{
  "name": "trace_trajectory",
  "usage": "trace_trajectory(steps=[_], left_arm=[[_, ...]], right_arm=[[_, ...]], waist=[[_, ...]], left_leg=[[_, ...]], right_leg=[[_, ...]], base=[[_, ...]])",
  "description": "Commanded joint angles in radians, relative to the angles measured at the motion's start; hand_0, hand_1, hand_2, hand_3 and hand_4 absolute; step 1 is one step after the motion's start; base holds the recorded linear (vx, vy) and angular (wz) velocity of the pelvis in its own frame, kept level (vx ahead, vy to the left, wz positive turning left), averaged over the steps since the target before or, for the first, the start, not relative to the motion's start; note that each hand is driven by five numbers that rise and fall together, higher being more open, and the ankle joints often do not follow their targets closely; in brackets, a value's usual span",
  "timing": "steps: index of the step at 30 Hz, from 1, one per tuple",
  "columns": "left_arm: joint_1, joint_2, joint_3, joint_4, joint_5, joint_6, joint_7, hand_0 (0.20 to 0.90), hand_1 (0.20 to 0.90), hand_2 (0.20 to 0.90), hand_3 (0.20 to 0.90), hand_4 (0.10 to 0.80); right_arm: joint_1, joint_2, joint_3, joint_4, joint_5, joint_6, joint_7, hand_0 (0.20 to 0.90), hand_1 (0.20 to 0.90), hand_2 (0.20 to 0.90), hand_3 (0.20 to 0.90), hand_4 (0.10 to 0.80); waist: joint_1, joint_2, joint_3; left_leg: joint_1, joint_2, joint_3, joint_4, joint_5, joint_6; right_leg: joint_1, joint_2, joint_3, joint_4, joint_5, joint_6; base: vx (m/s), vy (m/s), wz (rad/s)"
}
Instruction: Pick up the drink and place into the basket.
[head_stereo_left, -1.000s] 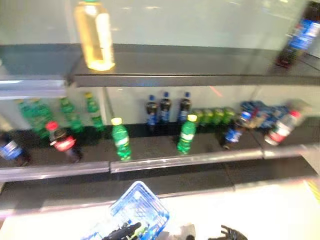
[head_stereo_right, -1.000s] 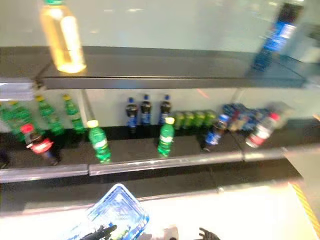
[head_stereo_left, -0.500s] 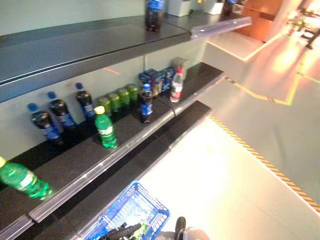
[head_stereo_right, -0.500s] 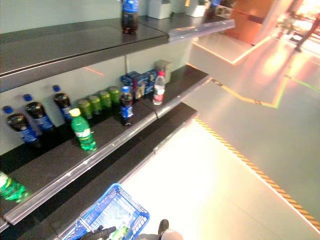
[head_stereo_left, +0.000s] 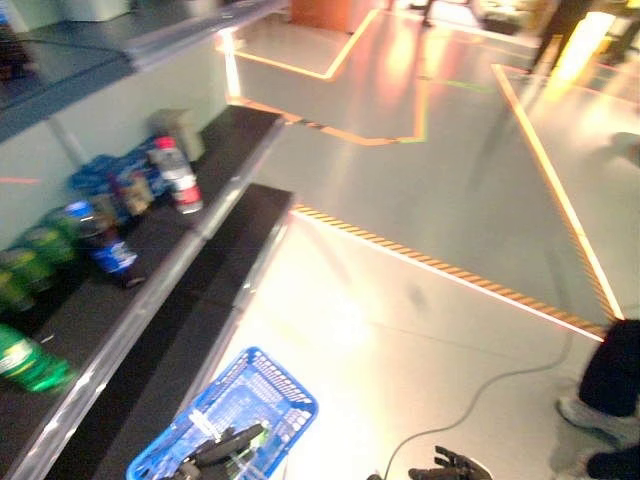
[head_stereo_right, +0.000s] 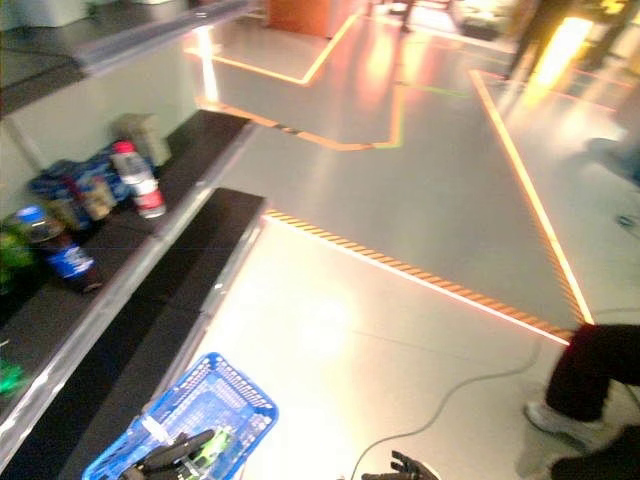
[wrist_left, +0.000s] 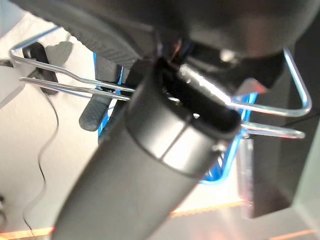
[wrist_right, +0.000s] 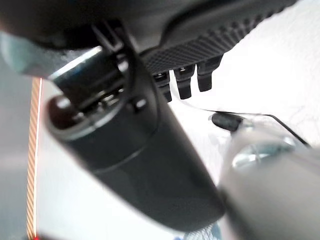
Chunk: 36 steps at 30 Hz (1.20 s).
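Far left of the frame, a green plastic drink bottle stands upright on the dark shelf, glossy and rounded. Up the shelf stand a dark cola bottle with a blue cap and blue label, then a clear bottle with a red cap and red label, upright beside a cluster of blue packs and a grey box. A silvery metal strip edges the shelf.

Lower left centre, the blue plastic lattice basket hangs from my left hand; the wrist view shows its thin bright wire handles running by my dark fingers, which look curled round them. Something green shows in the basket near my fingers, too blurred to name.

Bottom centre-right, my right hand just peeks in, dark fingers loosely spread, holding nothing. The glossy grey floor carries orange lines and a black-and-yellow striped tape. Far right, a person's dark trouser leg and pale shoe.
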Motion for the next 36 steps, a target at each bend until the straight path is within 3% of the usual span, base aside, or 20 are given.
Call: trace_trajectory(steps=[1, 5, 8, 9, 10, 11, 12, 13, 16, 17, 20, 23, 24, 27, 29, 30, 32, 34, 35, 36], left_arm=[[-0.077, -0.062, -0.031, -0.054, -0.023, 0.009, -0.130, 0.300, 0.300, 0.300, 0.200, 0.100], [-0.090, -0.082, -0.054, -0.087, -0.051, 0.003, -0.092, 0.300, 0.300, 0.300, 0.200, 0.100], [-0.096, -0.093, -0.070, -0.109, -0.066, 0.009, -0.067, 0.300, 0.300, 0.300, 0.200, 0.100], [-0.095, -0.094, -0.070, -0.113, -0.065, 0.012, -0.064, 0.300, 0.300, 0.300, 0.200, 0.100], [-0.092, -0.099, -0.073, -0.120, -0.066, 0.014, -0.056, 0.300, 0.300, 0.300, 0.200, 0.100], [-0.089, -0.100, -0.073, -0.121, -0.066, 0.013, -0.054, 0.300, 0.300, 0.300, 0.200, 0.100], [-0.074, -0.101, -0.071, -0.118, -0.070, 0.007, -0.056, 0.300, 0.300, 0.300, 0.200, 0.100], [-0.071, -0.101, -0.070, -0.118, -0.074, 0.007, -0.055, 0.300, 0.300, 0.300, 0.200, 0.100], [-0.061, -0.102, -0.062, -0.105, -0.081, 0.005, -0.060, 0.300, 0.300, 0.300, 0.200, 0.100], [-0.055, -0.106, -0.055, -0.092, -0.081, -0.001, -0.066, 0.300, 0.300, 0.300, 0.200, 0.100], [-0.035, -0.104, -0.052, -0.076, -0.086, -0.009, -0.084, 0.300, 0.300, 0.300, 0.200, 0.100], [-0.020, -0.100, -0.054, -0.068, -0.086, -0.016, -0.096, 0.300, 0.300, 0.300, 0.200, 0.100], [-0.015, -0.101, -0.053, -0.063, -0.086, -0.020, -0.100, 0.300, 0.300, 0.300, 0.200, 0.100], [-0.007, -0.097, -0.043, -0.065, -0.087, -0.021, -0.107, 0.300, 0.300, 0.300, 0.200, 0.100], [-0.006, -0.090, -0.019, -0.069, -0.087, -0.016, -0.111, 0.300, 0.300, 0.300, 0.200, 0.100], [-0.014, -0.081, -0.013, -0.080, -0.076, -0.004, -0.117, 0.300, 0.300, 0.300, 0.200, 0.100], [-0.034, -0.065, -0.027, -0.085, -0.072, 0.005, -0.124, 0.300, 0.300, 0.300, 0.200, 0.100], [-0.046, -0.060, -0.051, -0.085, -0.076, 0.004, -0.117, 0.300, 0.300, 0.300, 0.200, 0.100], [-0.048, -0.058, -0.058, -0.093, -0.081, 0.004, -0.107, 0.300, 0.300, 0.300, 0.200, 0.100], [-0.048, -0.058, -0.069, -0.099, -0.086, 0.006, -0.100, 0.300, 0.300, 0.300, 0.200, 0.100]], right_arm=[[-0.042, -0.018, -0.013, 0.046, 0.002, -0.021, -0.011, 0.900, 0.900, 0.900, 0.900, 0.800], [-0.038, -0.023, -0.003, 0.030, 0.005, -0.017, -0.009, 0.900, 0.900, 0.900, 0.900, 0.800], [-0.042, -0.037, -0.002, 0.016, 0.020, -0.004, -0.022, 0.900, 0.900, 0.900, 0.900, 0.800], [-0.043, -0.040, -0.002, 0.013, 0.023, 0.000, -0.025, 0.900, 0.900, 0.900, 0.900, 0.800], [-0.050, -0.046, -0.004, 0.006, 0.028, 0.012, -0.031, 0.900, 0.900, 0.900, 0.900, 0.800], [-0.053, -0.049, -0.004, 0.004, 0.028, 0.015, -0.031, 0.900, 0.900, 0.900, 0.900, 0.800], [-0.063, -0.058, -0.005, 0.006, 0.019, 0.017, -0.025, 0.900, 0.900, 0.900, 0.900, 0.800], [-0.066, -0.061, -0.004, 0.007, 0.016, 0.018, -0.024, 0.900, 0.900, 0.900, 0.900, 0.800], [-0.076, -0.071, 0.003, 0.018, 0.015, 0.024, -0.029, 0.900, 0.900, 0.900, 0.900, 0.800], [-0.080, -0.074, 0.009, 0.026, 0.010, 0.021, -0.025, 0.900, 0.900, 0.900, 0.900, 0.800], [-0.077, -0.074, 0.019, 0.035, -0.002, 0.009, -0.016, 0.900, 0.900, 0.900, 0.900, 0.800], [-0.072, -0.072, 0.023, 0.040, -0.013, 0.005, -0.012, 0.900, 0.900, 0.900, 0.900, 0.800], [-0.071, -0.072, 0.020, 0.044, -0.026, 0.003, -0.010, 0.900, 0.900, 0.900, 0.900, 0.800], [-0.078, -0.070, 0.016, 0.056, -0.049, -0.001, -0.013, 0.900, 0.900, 0.900, 0.900, 0.800], [-0.087, -0.069, 0.009, 0.054, -0.080, 0.004, -0.010, 0.900, 0.900, 0.900, 0.900, 0.800], [-0.084, -0.066, 0.009, 0.044, -0.087, 0.002, -0.006, 0.900, 0.900, 0.900, 0.900, 0.800], [-0.078, -0.067, 0.005, 0.027, -0.068, -0.005, 0.002, 0.900, 0.900, 0.900, 0.900, 0.800], [-0.078, -0.065, -0.004, 0.022, -0.047, -0.008, 0.010, 0.900, 0.900, 0.900, 0.900, 0.800], [-0.080, -0.064, -0.006, 0.016, -0.048, -0.012, 0.020, 0.900, 0.900, 0.900, 0.900, 0.800], [-0.079, -0.063, -0.003, 0.012, -0.041, -0.010, 0.020, 0.900, 0.900, 0.900, 0.900, 0.800]], waist=[[-0.032, 0.017, 0.008], [-0.054, 0.020, 0.019], [-0.041, 0.015, 0.041], [-0.033, 0.015, 0.047], [-0.020, 0.016, 0.058], [-0.014, 0.017, 0.061], [-0.001, 0.029, 0.066], [0.000, 0.033, 0.067], [0.013, 0.063, 0.066], [0.030, 0.084, 0.066], [0.048, 0.095, 0.059], [0.053, 0.091, 0.054], [0.054, 0.092, 0.050], [0.057, 0.085, 0.038], [0.080, 0.062, 0.023], [0.089, 0.045, 0.019], [0.098, 0.035, 0.010], [0.100, 0.043, 0.008], [0.102, 0.064, 0.009], [0.103, 0.073, 0.008]], left_leg=[[-0.076, -0.041, -0.040, -0.181, 0.131, 0.012], [-0.084, -0.012, -0.060, -0.168, 0.147, -0.004], [-0.155, 0.035, -0.126, 0.004, 0.198, -0.048], [-0.174, 0.027, -0.157, 0.032, 0.192, -0.046], [-0.208, -0.003, -0.213, 0.068, 0.162, -0.032], [-0.216, -0.017, -0.230, 0.069, 0.148, -0.025], [-0.221, -0.059, -0.259, 0.021, 0.119, -0.006], [-0.216, -0.067, -0.257, 0.000, 0.115, -0.001], [-0.221, -0.106, -0.277, -0.134, 0.169, -0.010], [-0.263, -0.117, -0.293, -0.171, 0.226, -0.013], [-0.350, -0.112, -0.296, -0.183, 0.242, -0.034], [-0.395, -0.106, -0.261, -0.183, 0.244, -0.038], [-0.402, -0.095, -0.225, -0.183, 0.251, -0.037], [-0.380, -0.104, -0.183, -0.183, 0.247, -0.015], [-0.340, -0.181, -0.210, -0.183, 0.221, 0.039], [-0.314, -0.221, -0.219, -0.183, 0.196, 0.070], [-0.279, -0.256, -0.243, -0.183, 0.166, 0.107], [-0.254, -0.267, -0.280, -0.183, 0.152, 0.125], [-0.246, -0.249, -0.297, -0.183, 0.164, 0.129], [-0.232, -0.249, -0.321, -0.183, 0.161, 0.131]], right_leg=[[0.040, -0.051, 0.019, 0.018, 0.001, 0.142], [0.035, -0.014, 0.047, 0.023, -0.022, 0.109], [0.051, 0.009, 0.075, 0.022, -0.038, 0.074], [0.053, 0.010, 0.084, 0.026, -0.042, 0.070], [0.054, 0.007, 0.101, 0.037, -0.050, 0.067], [0.055, 0.005, 0.109, 0.041, -0.053, 0.068], [0.056, 0.006, 0.129, 0.052, -0.064, 0.072], [0.057, 0.004, 0.133, 0.054, -0.068, 0.075], [0.073, 0.018, 0.145, 0.048, -0.085, 0.084], [0.078, 0.037, 0.156, 0.043, -0.080, 0.077], [0.116, 0.054, 0.171, 0.051, -0.117, 0.075], [0.147, 0.059, 0.162, 0.070, -0.152, 0.073], [0.160, 0.065, 0.150, 0.093, -0.177, 0.069], [0.181, 0.063, 0.141, 0.133, -0.194, 0.078], [0.183, 0.036, 0.162, 0.223, -0.135, 0.129], [0.173, 0.011, 0.173, 0.315, -0.058, 0.168], [0.118, -0.037, 0.182, 0.510, 0.074, 0.220], [0.047, -0.074, 0.197, 0.661, 0.127, 0.233], [-0.015, -0.073, 0.204, 0.739, 0.155, 0.215], [-0.053, -0.100, 0.202, 0.754, 0.145, 0.203]], base=[[-0.060, -0.280, -0.16], [-0.056, -0.353, -0.20], [-0.007, -0.292, 0.02], [0.012, -0.188, -0.08], [0.023, -0.121, -0.17], [0.084, -0.118, -0.29], [0.098, -0.056, -0.36], [0.150, -0.032, -0.39], [0.209, -0.004, -0.20], [0.182, -0.030, -0.09], [0.410, -0.039, -0.34], [0.419, -0.007, -0.27], [0.477, 0.021, -0.07], [0.468, 0.053, 0.10], [0.527, 0.108, -0.12], [0.437, 0.131, -0.56], [0.406, 0.150, -0.57], [0.317, 0.092, 0.44], [0.259, 0.046, 0.88], [0.203, 0.020, 0.76]])
